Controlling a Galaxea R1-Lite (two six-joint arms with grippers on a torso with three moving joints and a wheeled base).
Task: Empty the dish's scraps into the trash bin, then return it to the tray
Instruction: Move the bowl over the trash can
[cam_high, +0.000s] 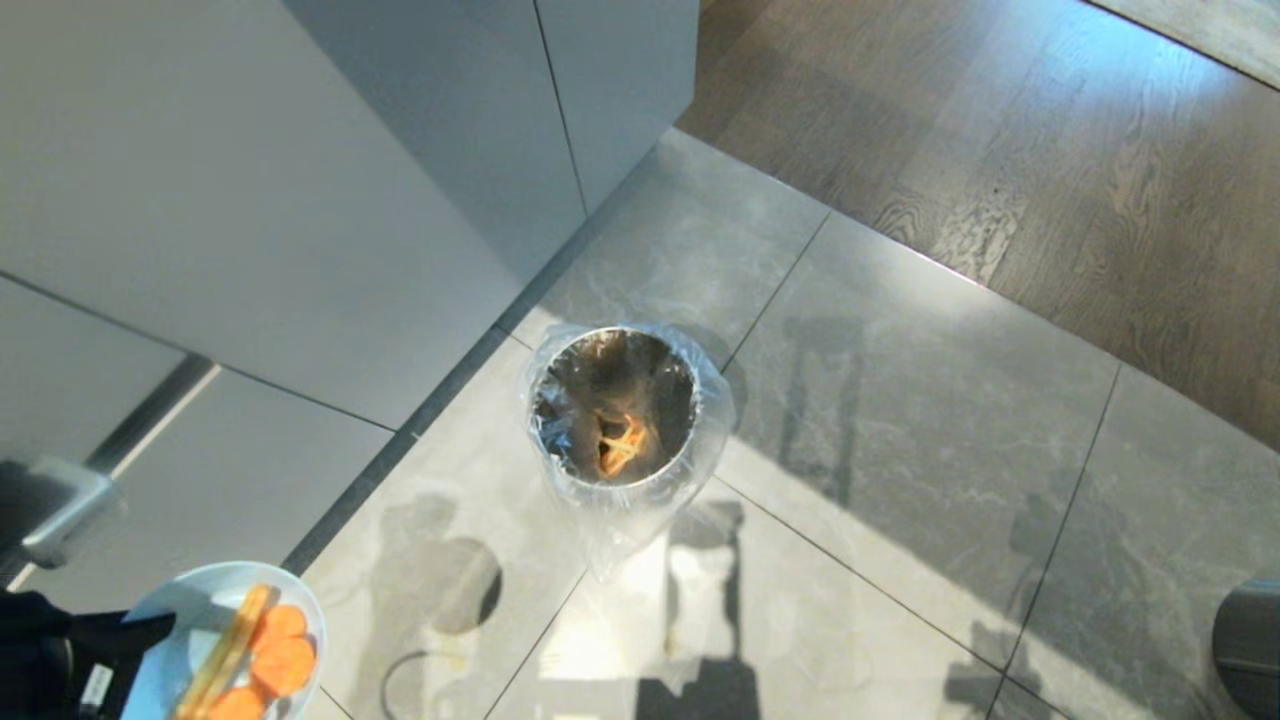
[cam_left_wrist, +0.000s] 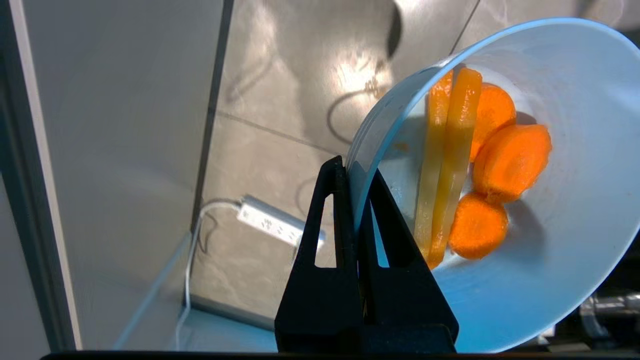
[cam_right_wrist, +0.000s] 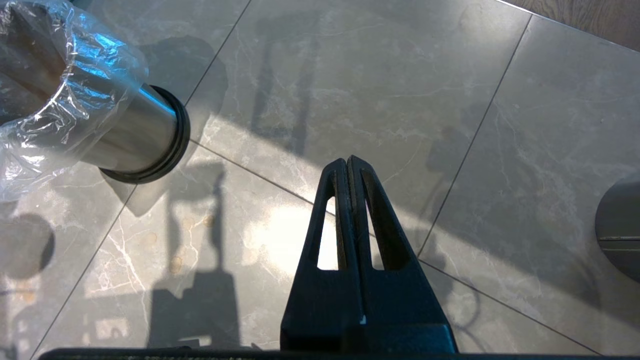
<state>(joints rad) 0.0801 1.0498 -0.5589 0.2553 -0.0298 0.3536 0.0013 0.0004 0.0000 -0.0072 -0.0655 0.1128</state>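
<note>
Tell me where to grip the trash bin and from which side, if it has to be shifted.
Judging by its shape, take the trash bin by the bare metal wall just above the black base ring, coming in level from the open tile side. The crinkled liner drapes the rim and looks slippery, and cabinets crowd the far side.

This looks like a home kitchen. Plain pale grey cabinet fronts (cam_high: 300, 200) with slim seams stand on the left above a dark kickboard. The floor is large grey marble-look tiles (cam_high: 900, 450), giving way to brown wood planks (cam_high: 1050, 150) on the far right. A small steel trash bin (cam_high: 620, 420) with a clear liner stands on the tiles, and a white power strip (cam_left_wrist: 270, 225) lies by the cabinet base.
</note>
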